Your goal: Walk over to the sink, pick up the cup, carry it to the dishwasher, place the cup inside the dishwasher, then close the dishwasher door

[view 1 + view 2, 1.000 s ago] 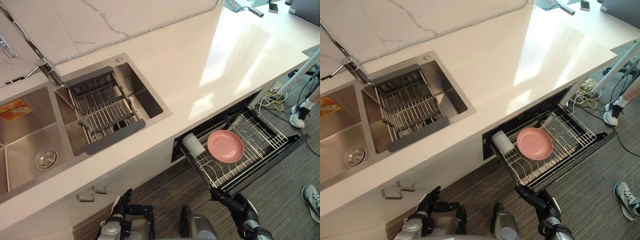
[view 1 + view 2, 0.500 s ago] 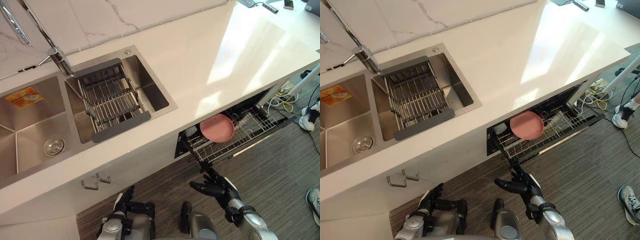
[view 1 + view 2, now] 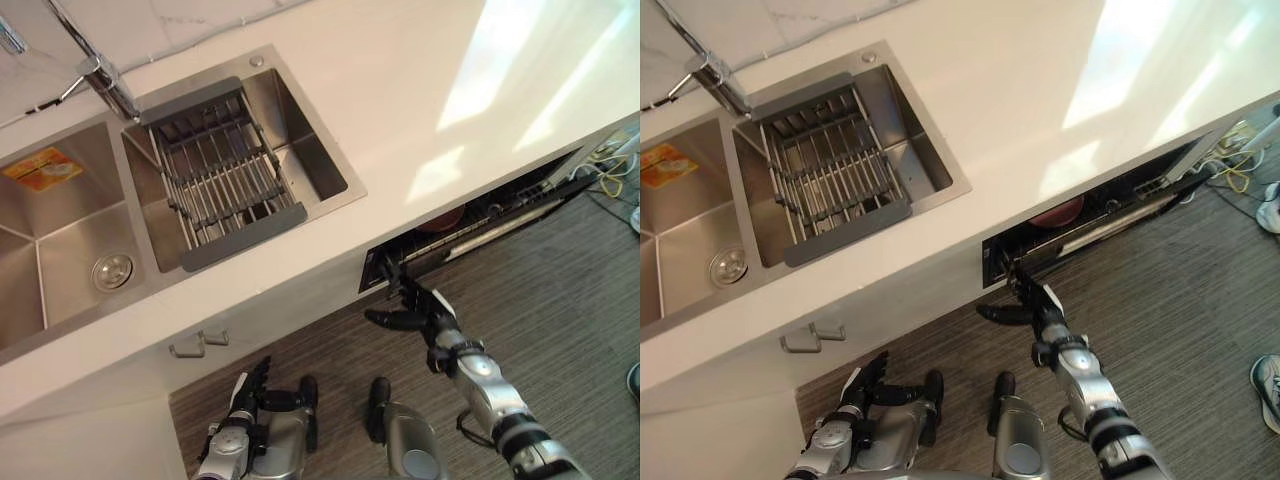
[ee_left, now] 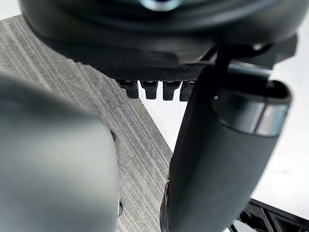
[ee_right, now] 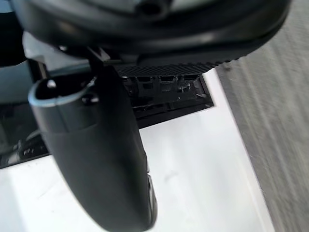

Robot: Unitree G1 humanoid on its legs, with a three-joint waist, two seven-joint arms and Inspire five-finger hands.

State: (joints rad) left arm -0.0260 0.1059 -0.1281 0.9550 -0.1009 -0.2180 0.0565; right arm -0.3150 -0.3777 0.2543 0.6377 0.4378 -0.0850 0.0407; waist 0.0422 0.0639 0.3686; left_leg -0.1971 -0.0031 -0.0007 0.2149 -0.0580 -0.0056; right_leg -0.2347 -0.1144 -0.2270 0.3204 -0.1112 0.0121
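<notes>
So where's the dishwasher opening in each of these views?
Left eye view: dishwasher opening, a dark slot under the counter, right of the sink.
Right eye view: same slot, right hand at its left end.
Right wrist view: dark band beyond the fingers.
Left wrist view: dark bars in one corner, cannot tell.
Shared landmark: white cabinet front.

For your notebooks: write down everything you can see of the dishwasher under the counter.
The dishwasher is a dark pull-out drawer set under the white counter, to the right of the sink. It is almost shut, with a narrow gap left open. Through the gap shows the rim of a pink plate. The right robot hand, fingers straight, reaches the drawer's front corner nearest the sink. Contact looks likely but is not certain.
</notes>
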